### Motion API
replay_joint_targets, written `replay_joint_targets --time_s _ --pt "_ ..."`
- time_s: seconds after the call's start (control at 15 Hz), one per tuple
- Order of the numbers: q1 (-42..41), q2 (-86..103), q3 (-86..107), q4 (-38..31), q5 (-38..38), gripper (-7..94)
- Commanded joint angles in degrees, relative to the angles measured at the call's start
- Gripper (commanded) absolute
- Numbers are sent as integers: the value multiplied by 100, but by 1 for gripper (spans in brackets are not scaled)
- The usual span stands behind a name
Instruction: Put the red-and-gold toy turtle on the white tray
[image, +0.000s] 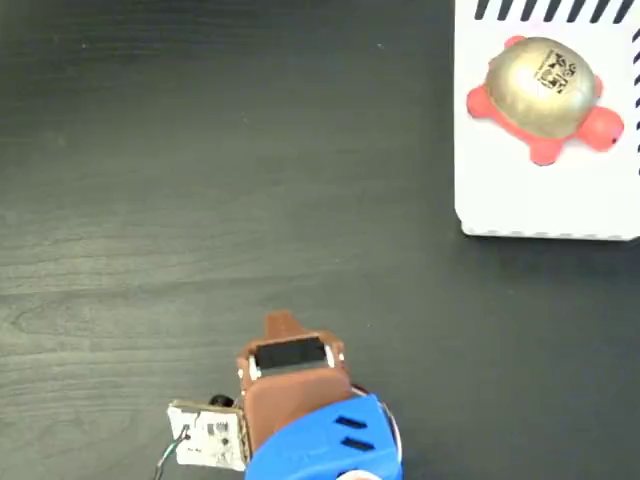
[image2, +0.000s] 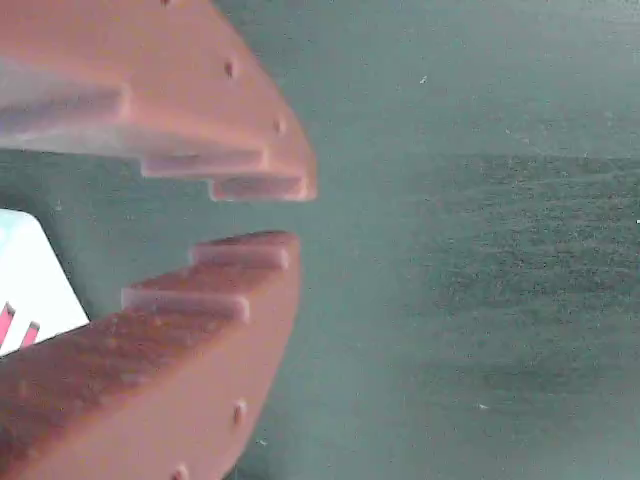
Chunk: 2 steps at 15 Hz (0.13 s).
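Resting on white tray (image: 545, 200), red-and-gold toy turtle (image: 543, 95), dark wood-grain table (image: 200, 180)

brown printed gripper (image2: 290, 212) with stepped, dimpled fingers (image2: 200, 120), blue arm segment (image: 325, 445), small circuit board (image: 208, 435) with wires

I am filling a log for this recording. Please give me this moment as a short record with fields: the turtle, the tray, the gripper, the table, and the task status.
turtle: red-and-gold toy turtle sits upright on the tray, gold shell up
tray: white tray at upper right of the fixed view, black stripes along its top edge
gripper: gripper empty, fingers slightly apart, near the bottom of the fixed view, far from the tray
table: dark wood-grain table
task status: turtle appears placed
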Motion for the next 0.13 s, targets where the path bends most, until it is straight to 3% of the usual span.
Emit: replay_joint_targets --time_s 0.0,0.07 --pt "-79 53 -70 114 62 0" --pt "-79 53 -70 114 62 0"
